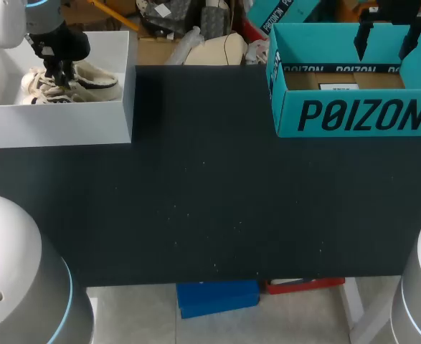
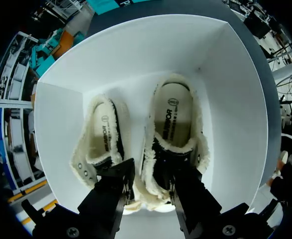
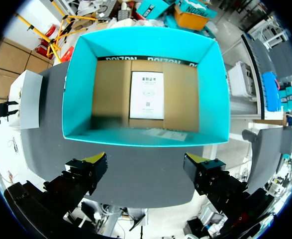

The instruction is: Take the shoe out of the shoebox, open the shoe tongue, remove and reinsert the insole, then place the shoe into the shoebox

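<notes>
Black tabletop [image 1: 210, 208] seen from the head camera carries a white box [image 1: 59, 122] at its far left, where the left gripper [image 1: 58, 77] is down on a fleece-lined shoe [image 1: 95, 77], and a teal shoebox [image 1: 353, 115] with bold black lettering at far right under the right gripper [image 1: 388, 39]. From the left wrist, the left gripper [image 2: 153, 178] straddles the shoe [image 2: 173, 119] beside its mate [image 2: 103, 134], both insoles printed; whether it grips I cannot tell. From the right wrist, the right gripper [image 3: 146, 164] hangs wide apart, holding nothing, over the teal shoebox [image 3: 76, 89], a white label [image 3: 146, 94] on its floor.
</notes>
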Robot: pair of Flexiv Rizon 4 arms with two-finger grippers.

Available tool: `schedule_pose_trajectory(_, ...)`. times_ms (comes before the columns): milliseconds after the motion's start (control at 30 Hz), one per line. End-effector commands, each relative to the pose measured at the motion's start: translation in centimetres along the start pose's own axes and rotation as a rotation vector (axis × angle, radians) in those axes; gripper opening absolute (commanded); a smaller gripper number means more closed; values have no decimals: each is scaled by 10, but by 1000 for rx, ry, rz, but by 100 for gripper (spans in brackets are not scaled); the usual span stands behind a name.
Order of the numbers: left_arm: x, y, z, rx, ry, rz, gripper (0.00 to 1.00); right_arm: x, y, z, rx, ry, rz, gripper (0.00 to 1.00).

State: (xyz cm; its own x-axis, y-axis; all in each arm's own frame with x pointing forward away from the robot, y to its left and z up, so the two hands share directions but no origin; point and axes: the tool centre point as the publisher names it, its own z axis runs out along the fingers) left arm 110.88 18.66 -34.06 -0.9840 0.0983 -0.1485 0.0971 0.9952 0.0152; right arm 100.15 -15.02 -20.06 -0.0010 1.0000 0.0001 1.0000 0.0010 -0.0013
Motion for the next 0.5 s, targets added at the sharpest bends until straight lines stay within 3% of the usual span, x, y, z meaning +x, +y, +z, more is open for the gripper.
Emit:
schedule_pose_trajectory(33,-14,-1,19,-1,28,0,27,0,0,0,0,0,1,100)
schedule_pose_trajectory(500,-5,-11,59,-9,92,9,28,0,0,0,0,0,1,100)
